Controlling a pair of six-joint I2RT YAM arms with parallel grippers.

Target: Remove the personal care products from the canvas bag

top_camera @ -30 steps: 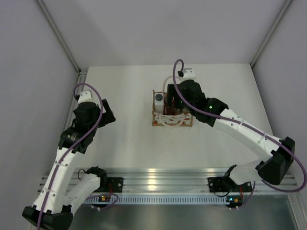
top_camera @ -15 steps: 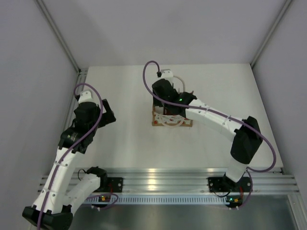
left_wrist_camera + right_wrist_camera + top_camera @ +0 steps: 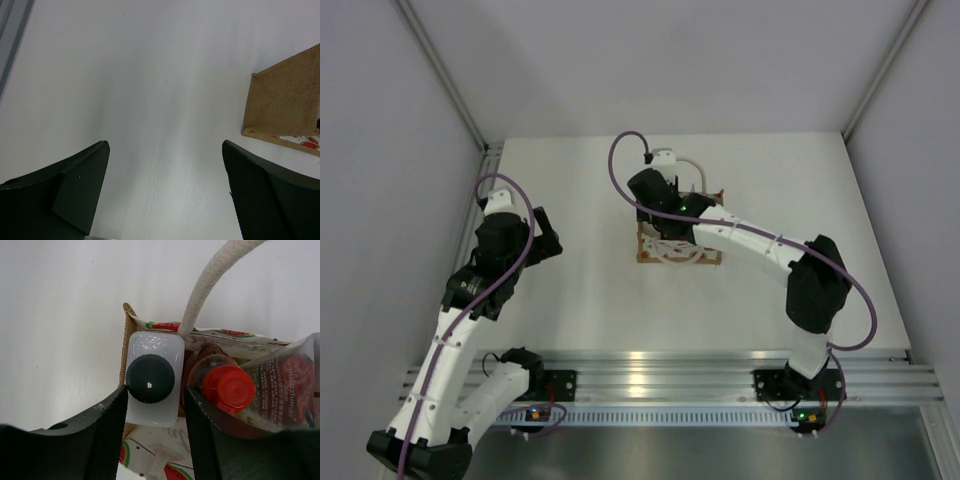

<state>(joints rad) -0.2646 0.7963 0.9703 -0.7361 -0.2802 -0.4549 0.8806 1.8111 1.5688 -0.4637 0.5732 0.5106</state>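
The canvas bag [image 3: 680, 254] stands mid-table, with a cream rope handle [image 3: 210, 280] and a red-and-white patterned front [image 3: 150, 452]. Inside it, the right wrist view shows the white bottle with dark grey cap [image 3: 150, 379], the red nozzle-topped bottle [image 3: 227, 388] and the flat pouch [image 3: 287, 385]. The pale cream bottle is hidden. My right gripper [image 3: 155, 390] hangs over the bag's left end [image 3: 655, 205], open, with one finger on each side of the white bottle. My left gripper [image 3: 165, 150] is open and empty over bare table, left of the bag [image 3: 285, 100].
White walls enclose the table on the left, back and right. An aluminium rail [image 3: 650, 365] runs along the near edge by the arm bases. The right arm reaches across the table from the near right to the bag.
My right gripper has moved left across the bag top, from over its right half to over the white bottle at the left end. The left arm has not moved.
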